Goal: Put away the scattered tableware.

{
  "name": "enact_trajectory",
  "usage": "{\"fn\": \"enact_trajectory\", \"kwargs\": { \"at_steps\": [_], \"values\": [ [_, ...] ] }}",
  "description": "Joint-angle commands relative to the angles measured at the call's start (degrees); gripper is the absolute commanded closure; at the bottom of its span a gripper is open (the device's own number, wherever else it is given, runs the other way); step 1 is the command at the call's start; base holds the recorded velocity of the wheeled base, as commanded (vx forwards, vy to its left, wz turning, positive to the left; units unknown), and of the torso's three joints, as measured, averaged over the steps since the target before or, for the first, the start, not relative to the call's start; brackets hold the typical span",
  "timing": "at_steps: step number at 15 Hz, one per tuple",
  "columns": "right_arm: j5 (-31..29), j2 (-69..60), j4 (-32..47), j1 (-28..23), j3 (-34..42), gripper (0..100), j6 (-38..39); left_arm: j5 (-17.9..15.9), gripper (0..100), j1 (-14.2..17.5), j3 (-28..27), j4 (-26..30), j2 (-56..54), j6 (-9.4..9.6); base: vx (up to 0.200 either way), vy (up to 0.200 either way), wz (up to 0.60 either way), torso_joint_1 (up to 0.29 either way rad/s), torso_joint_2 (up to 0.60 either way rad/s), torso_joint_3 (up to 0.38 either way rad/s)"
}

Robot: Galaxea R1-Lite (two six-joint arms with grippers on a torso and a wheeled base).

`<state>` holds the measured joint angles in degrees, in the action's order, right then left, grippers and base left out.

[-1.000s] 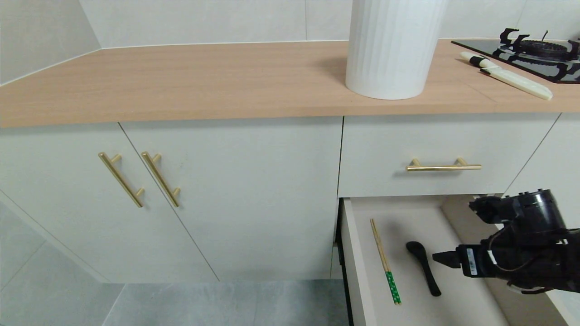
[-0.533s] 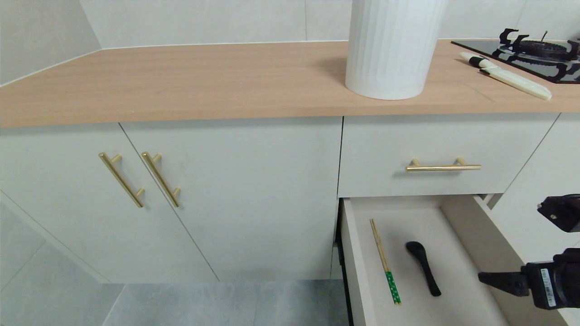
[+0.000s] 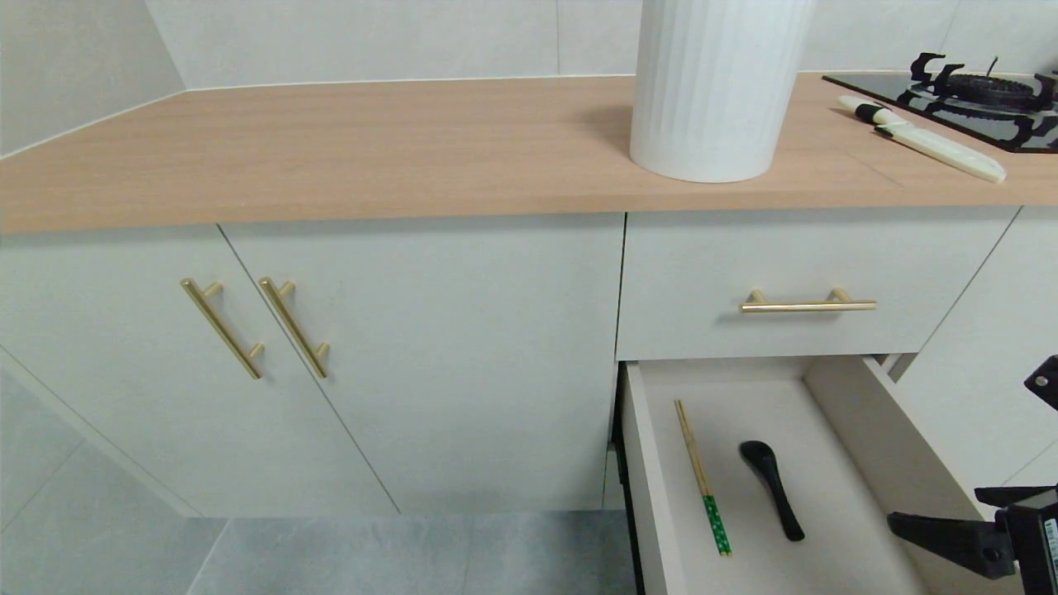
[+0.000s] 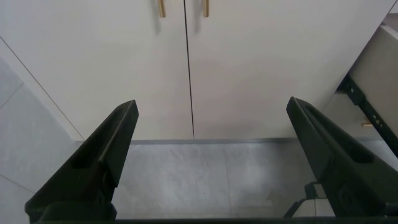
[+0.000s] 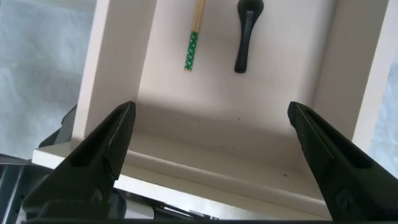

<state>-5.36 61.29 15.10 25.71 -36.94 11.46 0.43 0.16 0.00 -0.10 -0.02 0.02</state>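
**No legible writing on the kitchen cabinets**

We find no word, number or sign we can read. At about four o'clock in the head view, a sliver of white sticker [image 3: 1052, 537] on the body of the right gripper [image 5: 210, 107] is cut off by the frame edge and too small to make out. At five o'clock, the green band on the chopsticks [image 3: 716, 524] carries only a pattern.

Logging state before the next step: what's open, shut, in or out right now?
lower drawer, pulled open
upper drawer, shut
cabinet doors, shut
chopsticks, lying in the lower drawer
spoon, lying in the lower drawer beside them
knife, lying on the counter
left gripper, open, empty
right gripper, open, empty
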Motion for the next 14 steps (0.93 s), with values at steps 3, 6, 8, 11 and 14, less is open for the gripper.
{"fn": "enact_trajectory", "kwargs": {
  "at_steps": [3, 6, 8, 11, 14],
  "values": [
    [0.0, -0.4, 1.8, 0.9, -0.1, 0, -0.2, 0.0, 0, 0.0, 0.0, 0.0, 0.0, -0.02, -0.200, 0.000, 0.00, 0.005, 0.00, 0.004],
    [0.0, -0.8, 3.7, 2.8, -0.1, 0, -0.3, 0.0, 0, 0.0, 0.0, 0.0, 0.0, -0.02, -0.200, 0.000, 0.00, -0.002, 0.00, 0.004],
    [0.0, -0.4, 6.1, 5.1, 0.0, 0, -0.4, 0.0, 0, 0.0, 0.0, 0.0, 0.0, -0.02, -0.100, 0.000, 0.00, 0.001, 0.00, 0.001],
    [-0.1, 3.6, 9.2, 6.7, 0.1, 0, -0.3, 0.0, 0, 0.0, 0.0, 0.0, 0.0, -0.02, 0.000, 0.000, 0.00, 0.000, 0.00, 0.000],
    [0.2, 12.9, 9.7, 6.8, 1.2, 0, 0.6, 0.0, 0, 0.0, 0.0, 0.0, 0.0, -0.02, 0.000, 0.000, 0.00, 0.000, 0.00, 0.000]
  ]
}}
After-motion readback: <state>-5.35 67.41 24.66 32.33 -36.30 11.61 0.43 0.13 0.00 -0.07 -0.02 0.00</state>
